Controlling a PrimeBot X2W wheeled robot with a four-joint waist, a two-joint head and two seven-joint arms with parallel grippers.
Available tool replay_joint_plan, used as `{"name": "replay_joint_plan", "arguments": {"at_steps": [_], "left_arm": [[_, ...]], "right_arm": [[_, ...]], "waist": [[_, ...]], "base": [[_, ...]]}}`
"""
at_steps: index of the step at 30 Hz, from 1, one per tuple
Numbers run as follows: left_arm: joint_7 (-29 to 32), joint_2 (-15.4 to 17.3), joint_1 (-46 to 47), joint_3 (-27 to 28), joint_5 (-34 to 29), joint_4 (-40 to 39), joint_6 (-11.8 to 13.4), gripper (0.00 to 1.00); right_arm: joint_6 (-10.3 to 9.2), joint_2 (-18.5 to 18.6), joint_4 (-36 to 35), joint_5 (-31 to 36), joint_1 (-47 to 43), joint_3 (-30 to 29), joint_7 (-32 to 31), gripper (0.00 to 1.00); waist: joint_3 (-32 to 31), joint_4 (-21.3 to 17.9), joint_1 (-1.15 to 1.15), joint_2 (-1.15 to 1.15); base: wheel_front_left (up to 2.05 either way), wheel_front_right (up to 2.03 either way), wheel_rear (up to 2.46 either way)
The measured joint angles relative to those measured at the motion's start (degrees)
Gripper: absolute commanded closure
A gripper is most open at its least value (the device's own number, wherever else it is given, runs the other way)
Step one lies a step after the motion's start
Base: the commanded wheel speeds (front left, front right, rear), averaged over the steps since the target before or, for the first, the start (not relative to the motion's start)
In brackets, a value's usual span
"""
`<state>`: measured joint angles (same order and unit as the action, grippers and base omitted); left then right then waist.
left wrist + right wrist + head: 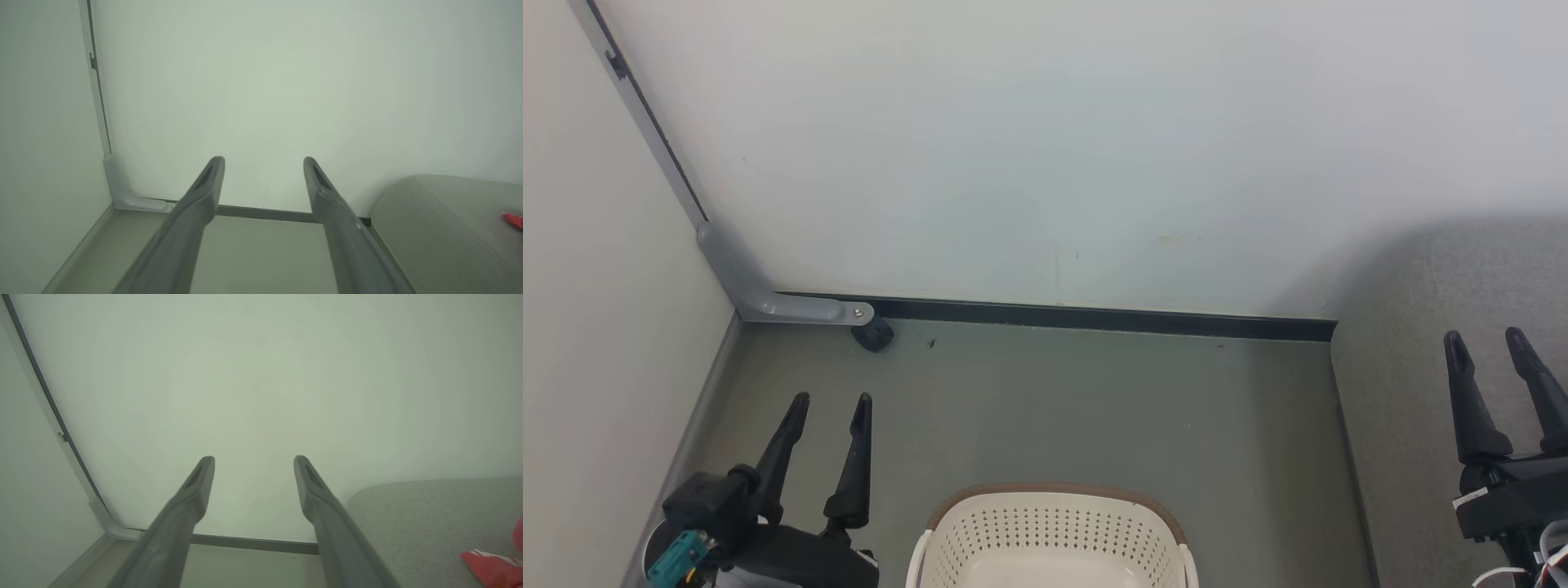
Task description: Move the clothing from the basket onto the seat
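Where the clothing [492,568] comes into sight, at the lower right edge of the right wrist view, it rests on the seat [408,522], not in the basket [1054,488]. Only a red corner with white stripes is seen. The rest is cut off by the picture's edge, so its long axis and the way it points cannot be told. The left wrist view catches a smaller red scrap at its right edge, also on the seat. From both pairs of fingers the clothing thus lies to the right. The right arm is judged the nearer, since the red patch shows larger in its view and, in the head view, the right fingers [1468,404] hang over the seat's fabric. The left fingers [855,465] hang over the floor [1094,408], just left of the basket. Both pairs stand wide apart and hold nothing, their tips pointing toward the wall [1054,163]. The basket stands on the floor between the two arms, with the seat near on its right. The part of its inside that shows, the far perforated wall and a strip of bottom, is bare, while its near half is out of the picture. Judged from this, the transfer is not yet done; the next reach would go rightward and fall to the right arm.
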<state>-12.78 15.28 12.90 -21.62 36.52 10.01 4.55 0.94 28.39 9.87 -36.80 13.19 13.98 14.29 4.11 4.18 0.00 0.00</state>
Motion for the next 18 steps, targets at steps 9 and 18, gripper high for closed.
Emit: {"name": "replay_joint_plan", "arguments": {"at_steps": [9,18], "left_arm": [[-0.49,0.32,-1.74,0.79,0.0,-0.87,0.49,0.0],[-0.52,0.07,-1.88,1.25,-0.01,-1.1,0.51,0.0]], "right_arm": [[-0.63,-2.65,-0.54,1.26,-2.36,-0.66,0.0,0.0],[-0.94,-4.81,-0.49,1.9,-4.25,-1.82,0.0,0.0]], "waist": [[-0.49,0.34,0.0,0.0],[-0.42,0.04,0.0,0.0]], "base": [[0.0,0.0,0.0],[0.0,0.0,0.0]]}}
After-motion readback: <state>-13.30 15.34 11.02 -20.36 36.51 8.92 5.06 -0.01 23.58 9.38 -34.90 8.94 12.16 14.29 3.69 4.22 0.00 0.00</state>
